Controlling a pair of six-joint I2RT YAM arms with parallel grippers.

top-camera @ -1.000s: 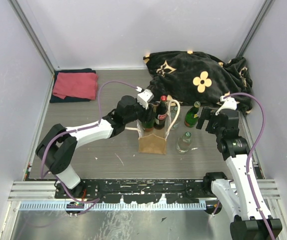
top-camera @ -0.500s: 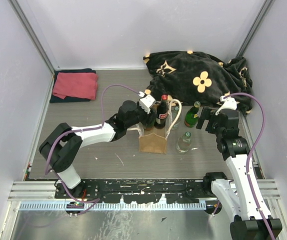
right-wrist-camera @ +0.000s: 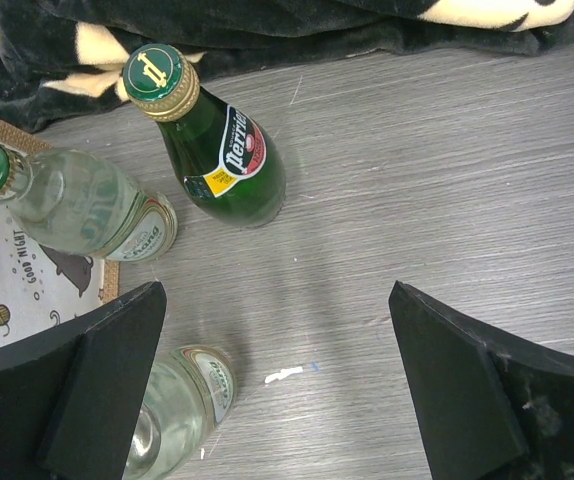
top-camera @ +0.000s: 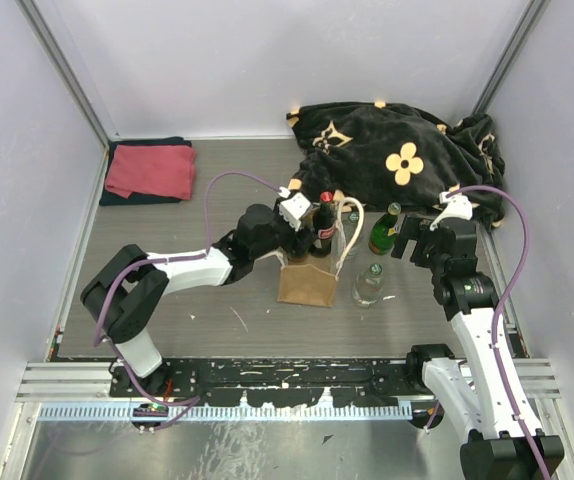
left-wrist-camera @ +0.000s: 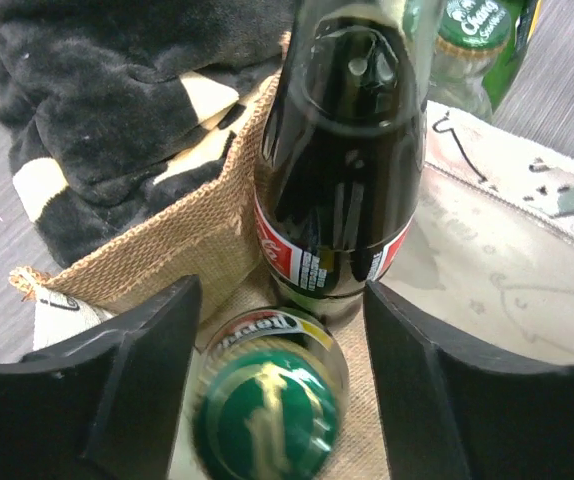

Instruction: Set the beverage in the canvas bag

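The tan canvas bag stands upright mid-table with cream handles. Inside it stands a dark cola bottle. Beside that is the beverage, a green-capped Perrier bottle, blurred and low inside the bag. My left gripper hovers over the bag mouth, open, with its fingers standing on either side of the green cap and a gap showing on the right side. My right gripper hangs open over bare table to the right of the bag.
Three more bottles stand right of the bag: a green Perrier and two clear Chang bottles. A black flowered blanket lies at the back right. A folded red towel is at the back left.
My left gripper has stayed in place over the bag and its jaws have widened. The green bottle is standing still between them. The right arm has not moved.
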